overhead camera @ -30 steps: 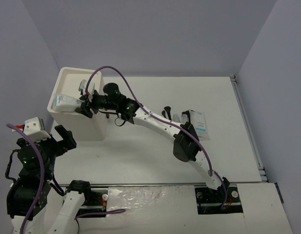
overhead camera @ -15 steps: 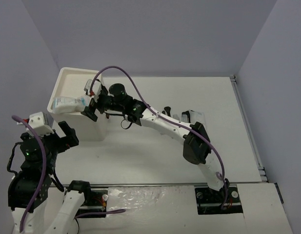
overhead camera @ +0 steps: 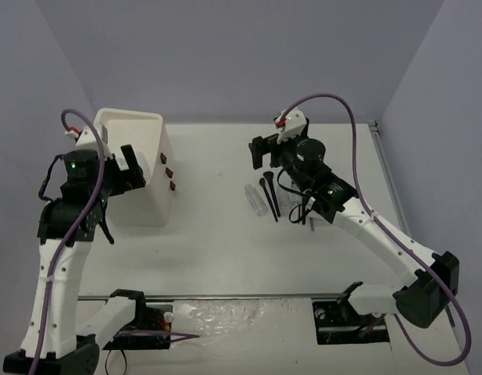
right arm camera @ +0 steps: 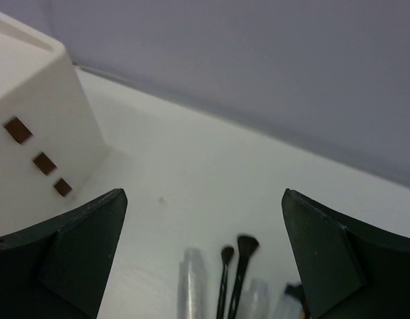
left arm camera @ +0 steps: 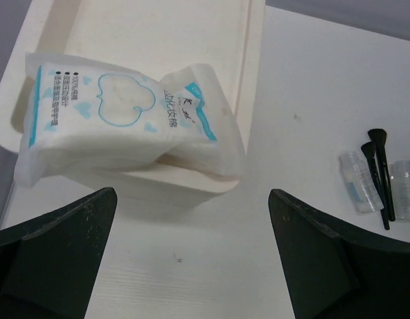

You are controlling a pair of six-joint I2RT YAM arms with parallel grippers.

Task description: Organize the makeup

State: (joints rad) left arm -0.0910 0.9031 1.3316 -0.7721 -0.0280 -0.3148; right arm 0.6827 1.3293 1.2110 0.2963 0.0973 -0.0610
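**1. Status.** One white packet lies creased in the top tray of the white box (overhead camera: 135, 125), at 10 o'clock on the desk (overhead camera: 217, 250). The left claw (left arm camera: 193, 199) hangs above it, released and holding nothing. The right claw (right arm camera: 203, 193) is likewise released and empty, poised over the loose items near the desk centre.

**2. Items left on the desk.** The black brushes (overhead camera: 269, 195) lie side by side, heads toward 12 o'clock. Clear tubes (overhead camera: 254, 199) lie just beside them at 9 o'clock, with more small items at 3 o'clock. We cannot make out a brown stick.

**3. Procedure.** We judge the step in hand to be a pick with the right claw.
- We take one brush only.
- We turn the wrist so the jaws straddle the handle crosswise, at mid-handle.
- We lower until the fingertips almost meet the desk, then clench. The handles are thin and low, so a high close would likely miss.
- We keep the 9 o'clock finger off the tubes, which look round and would probably roll if nudged.
- We move the left claw away from the tray before delivery, so the arms do not meet.
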